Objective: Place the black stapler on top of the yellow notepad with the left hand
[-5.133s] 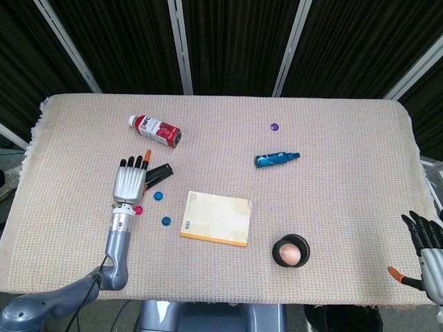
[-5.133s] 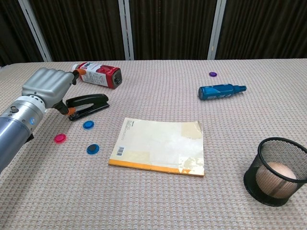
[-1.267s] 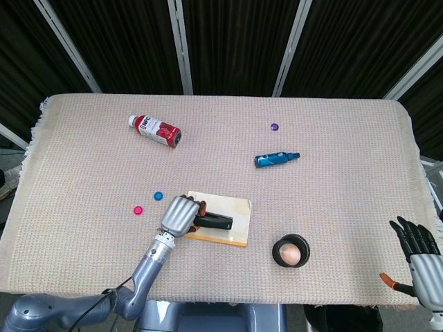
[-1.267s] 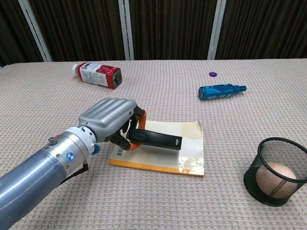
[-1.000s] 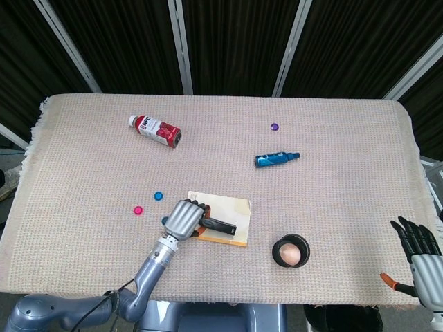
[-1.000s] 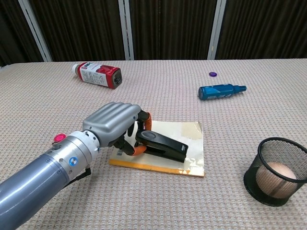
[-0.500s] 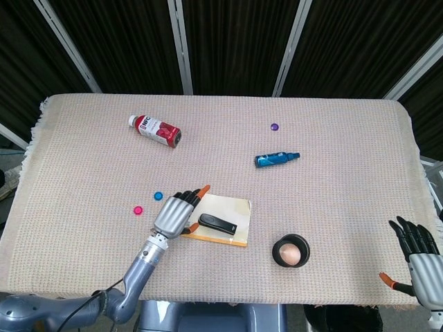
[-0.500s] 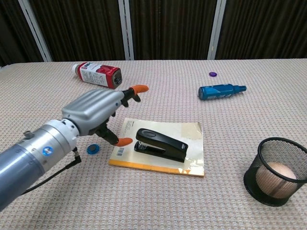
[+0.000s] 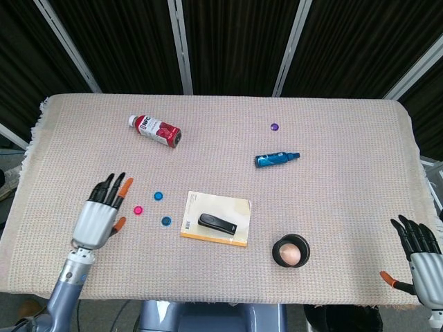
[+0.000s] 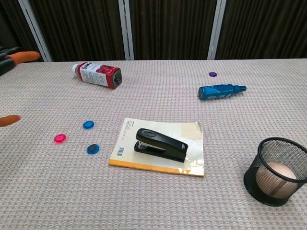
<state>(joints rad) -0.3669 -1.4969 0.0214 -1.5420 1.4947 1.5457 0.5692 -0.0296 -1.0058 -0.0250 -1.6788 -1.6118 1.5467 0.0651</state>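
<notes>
The black stapler (image 10: pixel 160 144) already lies flat on the yellow notepad (image 10: pixel 192 153) and your left hand (image 9: pixel 101 211) is off to the side with fingers spread, holding nothing — so the job looks done, just rest that arm.

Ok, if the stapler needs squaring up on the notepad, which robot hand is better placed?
Left. The left robot hand is open over the table, just left of the yellow notepad where the black stapler lies. The right robot hand is held over the table's front right corner.
</notes>
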